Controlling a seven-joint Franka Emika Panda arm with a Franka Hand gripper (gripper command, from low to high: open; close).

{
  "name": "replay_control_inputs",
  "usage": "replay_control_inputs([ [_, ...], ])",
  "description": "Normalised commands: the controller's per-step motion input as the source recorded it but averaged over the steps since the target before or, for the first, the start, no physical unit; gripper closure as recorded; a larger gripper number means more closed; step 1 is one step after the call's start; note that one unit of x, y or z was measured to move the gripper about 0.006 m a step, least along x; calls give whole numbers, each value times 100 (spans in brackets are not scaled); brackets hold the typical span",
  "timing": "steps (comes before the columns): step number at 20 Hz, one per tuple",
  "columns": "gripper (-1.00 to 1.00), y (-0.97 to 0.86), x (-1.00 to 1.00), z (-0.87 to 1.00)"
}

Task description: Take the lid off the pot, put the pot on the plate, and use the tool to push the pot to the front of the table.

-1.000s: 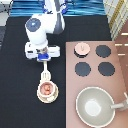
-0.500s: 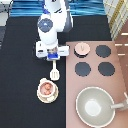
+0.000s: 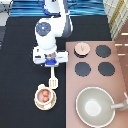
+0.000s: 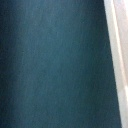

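My gripper (image 3: 50, 64) hangs over the black table (image 3: 20, 60), left of the stove, shut on the handle of the cream-white tool (image 3: 52, 79). The tool's slotted head points toward the exterior view's bottom and reaches the upper rim of the plate (image 3: 36, 101). On that cream-yellow plate stands the small pot (image 3: 44, 96), uncovered, its reddish contents showing. The lid (image 3: 81, 48) lies on the stove's upper left burner, knob up. The wrist view shows only dark tabletop (image 4: 50, 65) and a pale strip (image 4: 116, 55) along one edge.
The brownish-pink stove (image 3: 93, 60) fills the exterior view's right side, with black burners (image 3: 103, 51). A large grey-beige sink (image 3: 95, 105) with a faucet sits at its bottom end. The robot's white arm (image 3: 50, 30) reaches in from the top.
The gripper has carried the tool toward the exterior view's bottom and a little right, bringing its head down to the plate. Pot and plate have shifted slightly toward the bottom.
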Motion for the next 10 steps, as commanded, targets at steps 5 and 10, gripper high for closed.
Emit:
replay_control_inputs([
  [5, 100, -76, -31, 5],
  [10, 100, -72, -62, -4],
])
